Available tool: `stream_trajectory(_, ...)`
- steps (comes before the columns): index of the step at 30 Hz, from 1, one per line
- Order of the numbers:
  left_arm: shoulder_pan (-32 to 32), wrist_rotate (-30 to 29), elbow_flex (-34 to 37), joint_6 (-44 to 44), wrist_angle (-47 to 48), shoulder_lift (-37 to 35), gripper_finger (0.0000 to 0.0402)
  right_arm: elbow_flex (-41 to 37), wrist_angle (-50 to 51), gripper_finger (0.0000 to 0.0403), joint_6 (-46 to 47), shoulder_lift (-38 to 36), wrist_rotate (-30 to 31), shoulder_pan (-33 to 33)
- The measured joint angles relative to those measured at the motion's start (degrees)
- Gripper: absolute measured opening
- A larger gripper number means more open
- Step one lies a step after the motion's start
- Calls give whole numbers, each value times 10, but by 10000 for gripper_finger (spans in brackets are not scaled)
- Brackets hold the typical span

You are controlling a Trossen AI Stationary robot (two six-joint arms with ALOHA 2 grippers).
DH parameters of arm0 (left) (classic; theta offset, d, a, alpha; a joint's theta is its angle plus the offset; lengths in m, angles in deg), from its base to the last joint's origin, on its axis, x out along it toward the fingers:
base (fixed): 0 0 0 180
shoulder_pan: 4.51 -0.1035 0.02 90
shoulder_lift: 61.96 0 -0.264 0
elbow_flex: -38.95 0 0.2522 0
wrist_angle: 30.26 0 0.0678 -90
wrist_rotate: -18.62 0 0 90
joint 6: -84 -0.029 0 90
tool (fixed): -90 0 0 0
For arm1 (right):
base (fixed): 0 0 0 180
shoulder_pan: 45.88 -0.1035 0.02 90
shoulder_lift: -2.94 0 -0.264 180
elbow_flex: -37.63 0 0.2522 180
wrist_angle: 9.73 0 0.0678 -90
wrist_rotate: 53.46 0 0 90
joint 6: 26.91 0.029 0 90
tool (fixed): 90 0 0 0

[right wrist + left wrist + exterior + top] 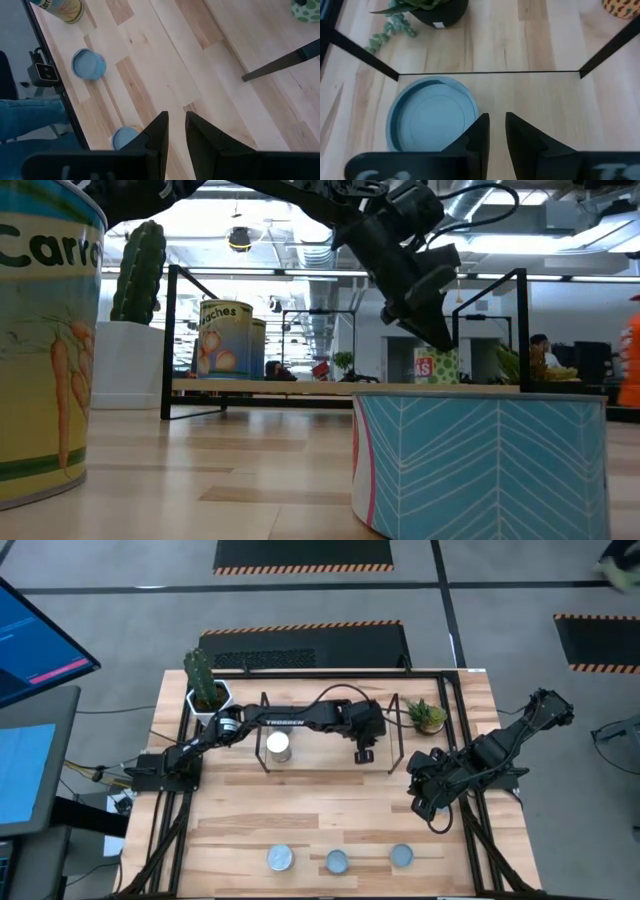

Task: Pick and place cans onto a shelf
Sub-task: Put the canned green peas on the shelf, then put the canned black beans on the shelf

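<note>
Fingers (479, 131) of the left gripper (364, 752), at centre of the high view, stand narrowly apart holding nothing, beside a teal-topped round tin can (433, 120) on the low black metal-rod shelf (327, 730); I judge a placement just done, so next comes a fetch from three cans (336, 860) along the wooden table's lower edge. The left wrist view shows that can; the right gripper (175, 131) waits narrow and empty

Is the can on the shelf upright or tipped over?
Upright. The can shows its round top from above, inside the shelf, and stands on end in the low view.
</note>
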Motion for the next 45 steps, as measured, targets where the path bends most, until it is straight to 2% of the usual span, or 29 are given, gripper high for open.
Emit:
stream_trajectory(10,-3,-15,0,0,0,0,52,0,-1,90,0,0,0,0)
stream_trajectory(13,-2,6,-4,20,10,-1,52,0,-1,90,0,0,-1,0)
stream_trajectory(16,6,69,-41,67,84,-6,52,0,2,90,0,0,-11,0)
stream_trajectory(19,24,133,-100,91,215,-18,52,0,11,90,-2,0,-12,0)
stream_trajectory(20,32,137,-118,89,258,-19,52,0,16,90,-3,0,-12,0)
stream_trajectory(22,46,134,-104,71,316,-34,52,0,33,90,-3,0,-14,-2)
stream_trajectory(25,65,89,-87,62,379,-48,52,0,84,90,11,0,-32,-17)
stream_trajectory(27,76,57,-87,65,440,-57,52,0,131,90,51,0,-39,-35)
stream_trajectory(31,100,30,-87,79,537,-62,52,-23,173,90,138,0,-41,-83)
stream_trajectory(37,141,17,-73,95,533,-112,52,-85,121,90,204,0,-48,-157)
stream_trajectory(40,158,-6,-38,117,536,-153,52,-114,85,90,210,0,-45,-171)
stream_trajectory(45,185,-111,52,190,535,-254,52,-137,68,90,209,0,-20,-163)
